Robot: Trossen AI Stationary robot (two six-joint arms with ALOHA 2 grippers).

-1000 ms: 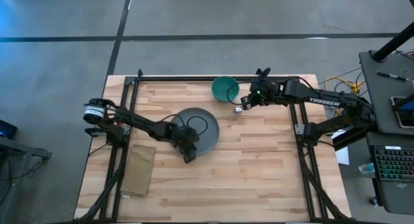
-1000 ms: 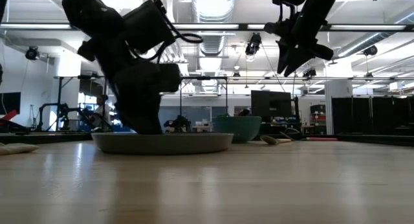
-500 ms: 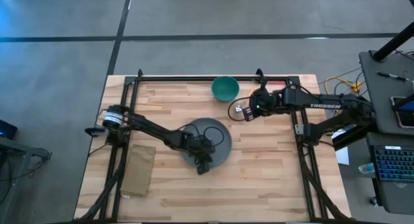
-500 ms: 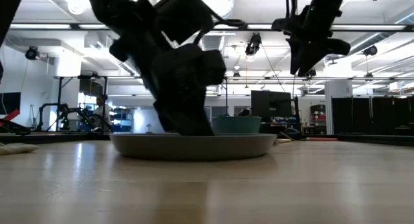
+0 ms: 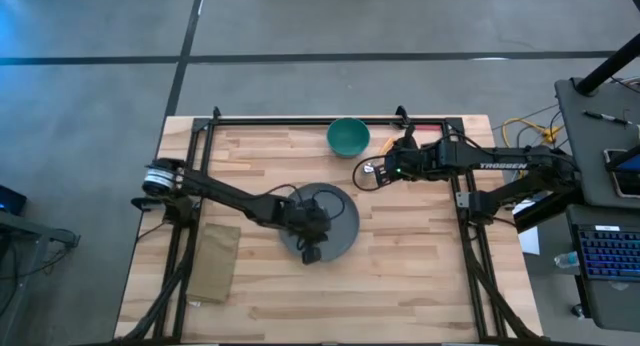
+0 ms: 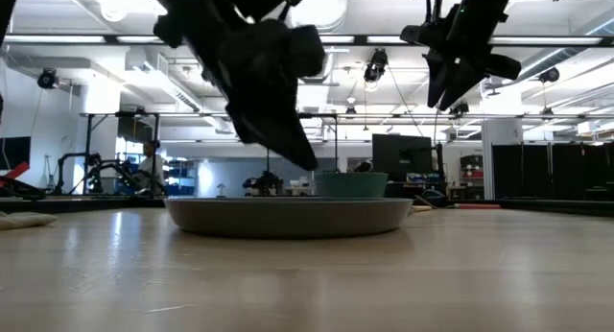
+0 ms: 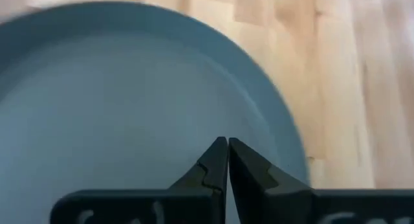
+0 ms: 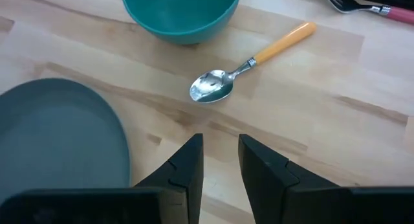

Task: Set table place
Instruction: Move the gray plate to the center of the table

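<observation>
The round grey plate (image 5: pixel 335 208) lies flat on the table, near its middle; it also shows in the low view (image 6: pixel 288 215). My left gripper (image 5: pixel 310 252) is shut and empty, raised above the plate's near part (image 7: pixel 129 107), clear of it in the low view (image 6: pixel 307 164). My right gripper (image 5: pixel 372 169) is open and empty, up in the air (image 6: pixel 451 92) to the right of plate and bowl. The teal bowl (image 8: pixel 181 10) stands at the far edge (image 5: pixel 348 136). The orange-handled spoon (image 8: pixel 249 63) lies beside it. The pink-handled fork (image 8: pixel 372 5) lies farther right.
A tan folded cloth (image 5: pixel 213 261) lies at the table's near left. The table's black frame (image 5: pixel 300 119) runs along the edges. Bare wood (image 5: pixel 400 276) spreads over the near right of the table.
My left gripper has pushed the grey plate along the table toward the right and near edges, then has risen off it, still shut. The plate lies flat in its new place. My right gripper has shifted only slightly.
</observation>
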